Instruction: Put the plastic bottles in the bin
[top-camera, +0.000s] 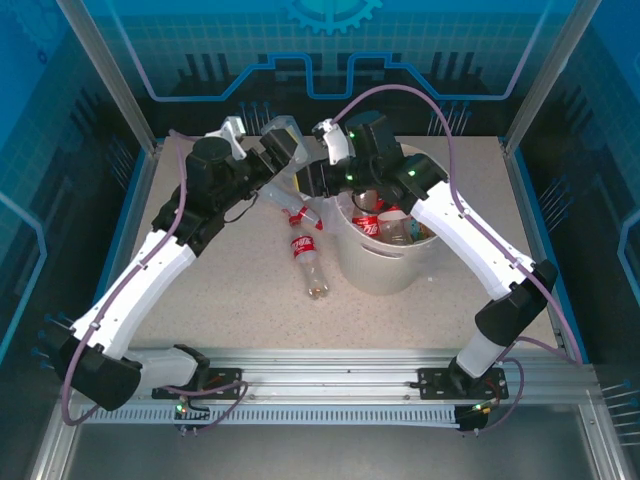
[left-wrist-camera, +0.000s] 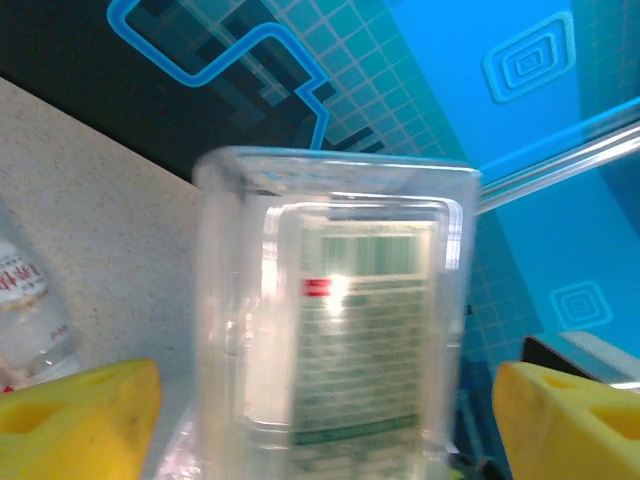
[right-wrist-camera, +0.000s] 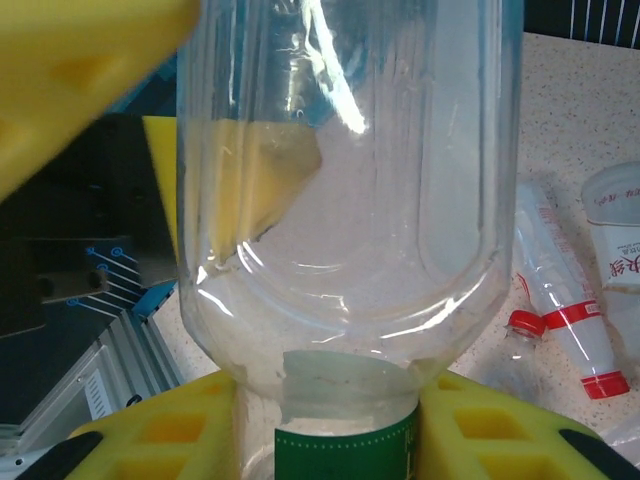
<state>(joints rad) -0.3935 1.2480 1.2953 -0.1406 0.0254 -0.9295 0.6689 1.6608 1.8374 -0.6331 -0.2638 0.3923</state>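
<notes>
A large clear bottle with a green label (top-camera: 283, 135) hangs in the air left of the bin (top-camera: 385, 268), between both grippers. My right gripper (right-wrist-camera: 330, 435) is shut on the bottle (right-wrist-camera: 350, 200) at its green band, yellow pads pressed to both sides. My left gripper (left-wrist-camera: 330, 420) straddles the other end of this bottle (left-wrist-camera: 340, 330), and both of its fingers stand slightly off the plastic. The cream bin holds several red-labelled bottles (top-camera: 385, 225). Two red-labelled bottles (top-camera: 305, 250) lie on the table left of the bin, one with a red cap (right-wrist-camera: 565, 305).
The left arm (top-camera: 160, 250) and right arm (top-camera: 470, 240) reach in from the near edge and meet at the back centre. A blue walled enclosure (top-camera: 330, 50) surrounds the speckled table (top-camera: 230, 300). An aluminium rail (top-camera: 330, 385) runs along the front.
</notes>
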